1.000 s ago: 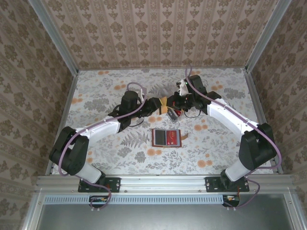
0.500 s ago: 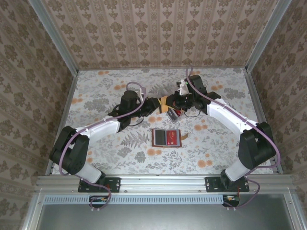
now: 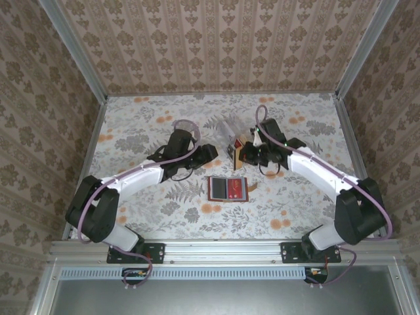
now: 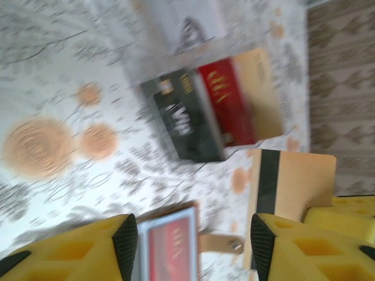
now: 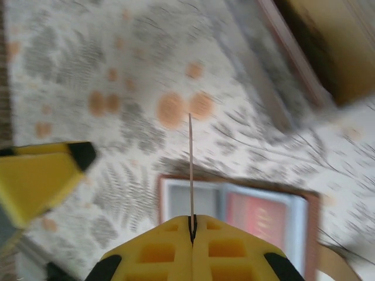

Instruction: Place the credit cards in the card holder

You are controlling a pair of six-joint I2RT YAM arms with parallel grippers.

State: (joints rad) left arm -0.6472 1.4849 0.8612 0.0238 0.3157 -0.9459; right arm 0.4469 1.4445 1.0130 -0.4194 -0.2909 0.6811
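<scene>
The counter is covered in a pale sheet printed with grey ferns, leaves and orange blossoms. 3 walls enclose it: the back wall, the left wall and the right wall, all papered in beige-brown damask set in vertical stripes. 2 slanting aluminium posts mark the back corners. Along the near edge runs an aluminium rail, then a grey slotted strip and a dark panel. The light is soft and even, with faint shadows.

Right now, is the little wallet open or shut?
Open. The card holder lies spread flat on the table, its inside facing up.
</scene>
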